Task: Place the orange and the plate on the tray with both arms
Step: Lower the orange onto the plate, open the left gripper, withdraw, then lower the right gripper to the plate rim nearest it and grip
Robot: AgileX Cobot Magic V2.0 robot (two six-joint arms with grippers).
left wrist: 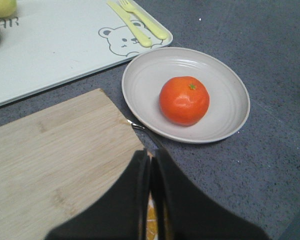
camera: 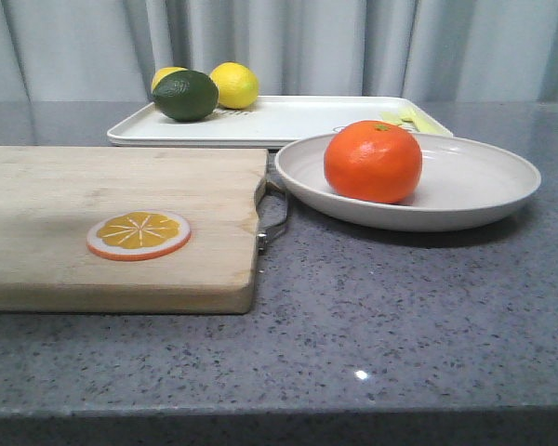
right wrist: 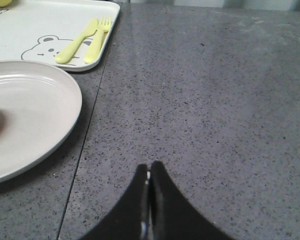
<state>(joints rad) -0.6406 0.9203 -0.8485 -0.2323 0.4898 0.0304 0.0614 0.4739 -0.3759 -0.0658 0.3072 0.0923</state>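
Observation:
The orange (camera: pixel 373 161) sits in the beige plate (camera: pixel 474 190) on the grey counter, in front of the white tray (camera: pixel 298 121). The left wrist view shows the orange (left wrist: pixel 184 100) in the plate (left wrist: pixel 225 85), with the tray (left wrist: pixel 60 45) beyond. My left gripper (left wrist: pixel 151 156) is shut and empty, above the corner of the cutting board, short of the plate. My right gripper (right wrist: pixel 149 167) is shut and empty over bare counter, beside the plate (right wrist: pixel 35 115); the tray (right wrist: pixel 50 25) lies further off. Neither gripper shows in the front view.
A wooden cutting board (camera: pixel 112 223) with a metal handle and a flat orange slice (camera: pixel 138 233) lies to the left of the plate. On the tray stand two lemons (camera: pixel 233 85), a dark green fruit (camera: pixel 185 96) and a yellow fork and knife (left wrist: pixel 137 22).

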